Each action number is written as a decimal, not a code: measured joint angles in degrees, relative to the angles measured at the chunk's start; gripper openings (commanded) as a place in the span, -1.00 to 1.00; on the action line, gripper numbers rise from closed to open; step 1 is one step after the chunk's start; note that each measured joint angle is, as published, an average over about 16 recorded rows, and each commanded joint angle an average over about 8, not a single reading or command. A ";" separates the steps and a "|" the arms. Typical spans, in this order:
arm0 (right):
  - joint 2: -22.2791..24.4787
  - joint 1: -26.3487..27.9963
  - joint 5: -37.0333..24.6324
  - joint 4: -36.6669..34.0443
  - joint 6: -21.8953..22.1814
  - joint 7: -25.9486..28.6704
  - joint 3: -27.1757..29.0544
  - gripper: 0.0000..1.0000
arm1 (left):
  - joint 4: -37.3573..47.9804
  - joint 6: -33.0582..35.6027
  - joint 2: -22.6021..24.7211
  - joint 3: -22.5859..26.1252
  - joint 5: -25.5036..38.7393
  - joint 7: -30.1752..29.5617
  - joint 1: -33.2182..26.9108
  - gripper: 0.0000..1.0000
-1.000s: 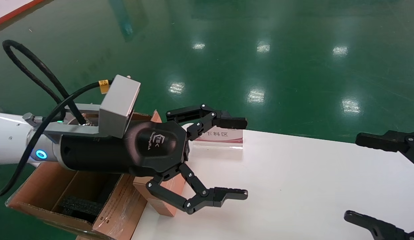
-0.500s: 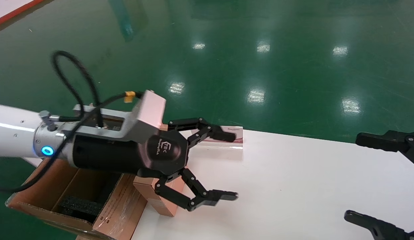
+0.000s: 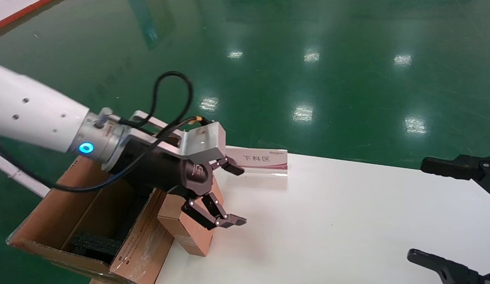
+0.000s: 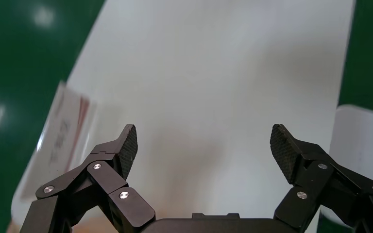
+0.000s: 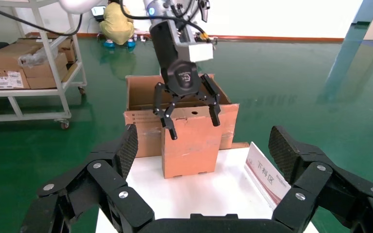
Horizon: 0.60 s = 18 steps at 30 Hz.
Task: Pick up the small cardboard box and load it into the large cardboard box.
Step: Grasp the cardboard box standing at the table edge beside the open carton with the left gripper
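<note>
Small cardboard box [image 3: 188, 228] upright, long axis vertical — left gripper [image 3: 225, 195] wide open above, empty.

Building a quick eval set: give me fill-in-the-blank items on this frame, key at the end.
1. The left claw hangs with its jaws ____ above the small cardboard box.
2. The small cardboard box stands on the white ____.
3. Black ____ lies inside the large cardboard box.
4. The right claw is parked at the table's ____ side.

Missing words: open; table; foam; right
</note>
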 measured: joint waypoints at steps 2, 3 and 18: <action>0.00 0.00 0.01 0.00 0.00 0.00 -0.01 1.00 | -0.02 0.29 0.44 3.41 1.66 -2.72 -3.15 1.00; 0.01 0.00 0.01 0.00 0.01 -0.01 -0.01 1.00 | -0.02 0.40 0.64 5.21 2.37 -4.12 -4.75 1.00; 0.03 0.02 0.05 0.00 0.03 -0.04 -0.08 1.00 | -0.38 0.21 2.87 29.90 7.65 -23.47 -25.52 1.00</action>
